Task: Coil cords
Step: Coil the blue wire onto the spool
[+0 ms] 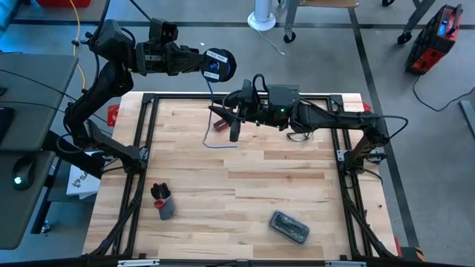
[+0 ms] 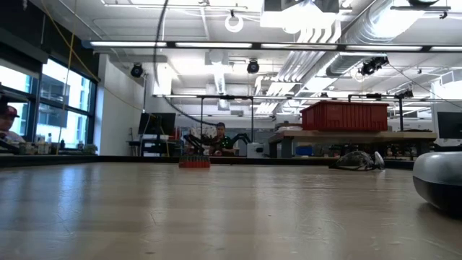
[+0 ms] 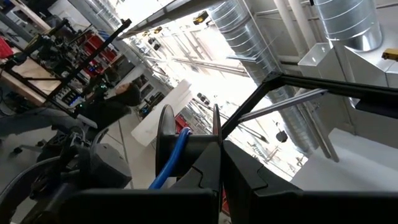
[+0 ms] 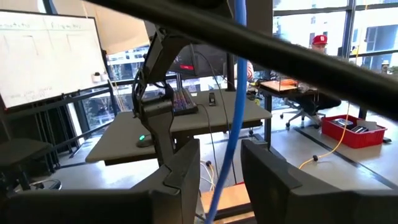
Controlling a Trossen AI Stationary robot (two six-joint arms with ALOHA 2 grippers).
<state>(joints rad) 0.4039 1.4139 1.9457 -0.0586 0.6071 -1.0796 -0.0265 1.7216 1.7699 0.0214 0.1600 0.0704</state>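
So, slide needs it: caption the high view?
Left gripper holds the reel; right gripper guides the blue cord.

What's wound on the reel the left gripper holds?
A blue cord sits in the reel's groove, trailing down between the right gripper's fingers. The left gripper hides how many turns remain.

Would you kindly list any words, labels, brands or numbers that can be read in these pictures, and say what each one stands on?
No text can be read.
Whiteboard: faint handwriting, too blurred to read.
Blue-white patch on the reel, held by the left gripper: too small to read.
Dark case on the table: no legible marking.
Red bin: no visible label.
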